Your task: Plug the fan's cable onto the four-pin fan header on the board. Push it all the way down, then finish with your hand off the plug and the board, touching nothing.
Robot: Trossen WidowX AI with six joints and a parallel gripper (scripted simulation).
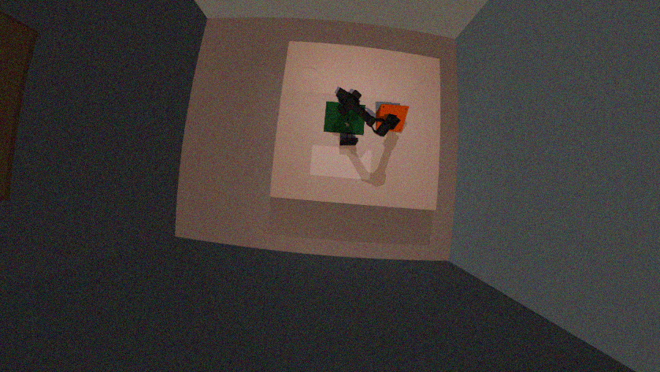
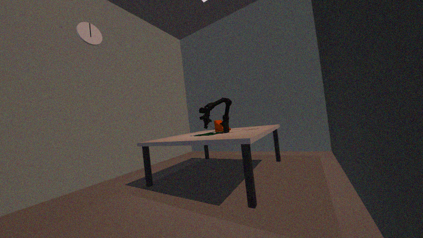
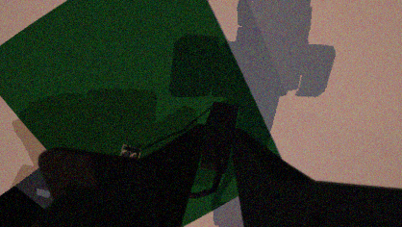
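Observation:
The green board [image 1: 331, 124] [image 2: 203, 134] [image 3: 111, 53] lies flat on the table. My gripper [image 2: 206, 127] [image 3: 218, 132] is shut on the black plug [image 3: 223, 117] and holds it above the board, near its right edge in the wrist view. A small pale part [image 3: 130, 151], which looks like the header, stands on the board left of the plug, partly behind my left finger. Its pins cannot be counted. The thin dark cable [image 3: 180, 131] runs left from the plug, and a dark loop shows below the fingers. The plug's underside is hidden.
A dark block [image 1: 348, 139], possibly the fan, sits against the board's near edge in the top view. An orange block [image 1: 402, 110] [image 2: 218, 125] stands by the arm's base. The table [image 1: 300, 180] [image 2: 183, 138] carries them; the arm's shadows fall across the board.

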